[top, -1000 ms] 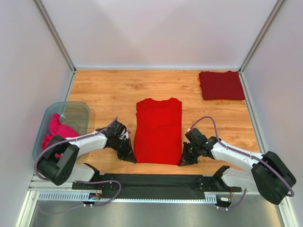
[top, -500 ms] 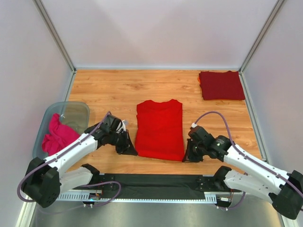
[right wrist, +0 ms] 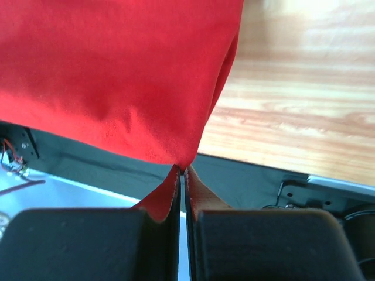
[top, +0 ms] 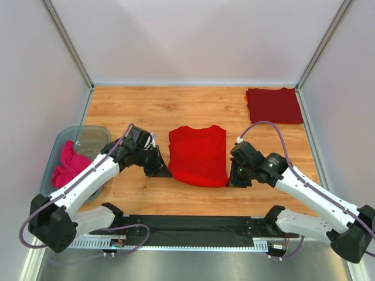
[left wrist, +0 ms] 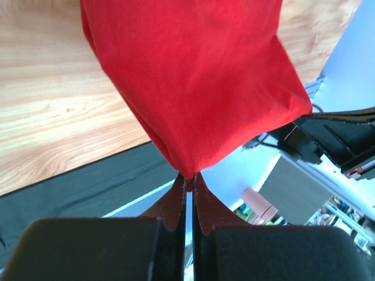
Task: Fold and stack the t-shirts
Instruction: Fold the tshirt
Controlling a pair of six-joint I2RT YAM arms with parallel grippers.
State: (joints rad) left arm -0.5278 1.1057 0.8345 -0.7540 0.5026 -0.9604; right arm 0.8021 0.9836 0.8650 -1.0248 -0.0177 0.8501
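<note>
The bright red t-shirt (top: 198, 153) lay at the middle of the wooden table (top: 146, 111), collar toward 12 o'clock, its near hem held at both corners. The left gripper (top: 162, 172) sat at the shirt's 8 o'clock corner with its jaws pressed together on the cloth. In the left wrist view the fabric came to a point in that pinch and fanned out beyond it, hanging above the wood. The right gripper (top: 231, 182) sat at the 4 o'clock corner, likewise clamped on the cloth. In the right wrist view the corner was nipped between the closed jaws, with a fold of fabric running away toward 1 o'clock. The maroon t-shirt (top: 274, 105) lay folded flat in the far right corner, at 1 o'clock from the bright one and well apart from both grippers. At 9 o'clock, against the left wall, stood a clear bin (top: 94, 142) with a pink cloth (top: 67, 165) bunched inside. The left arm reached across in front of the bin, between it and the shirt. A black mat (top: 193, 225) ran along the near edge at 6 o'clock, between the two arm bases. A purple cable (top: 263, 124) arched over the right arm, just beside the shirt's right edge.
</note>
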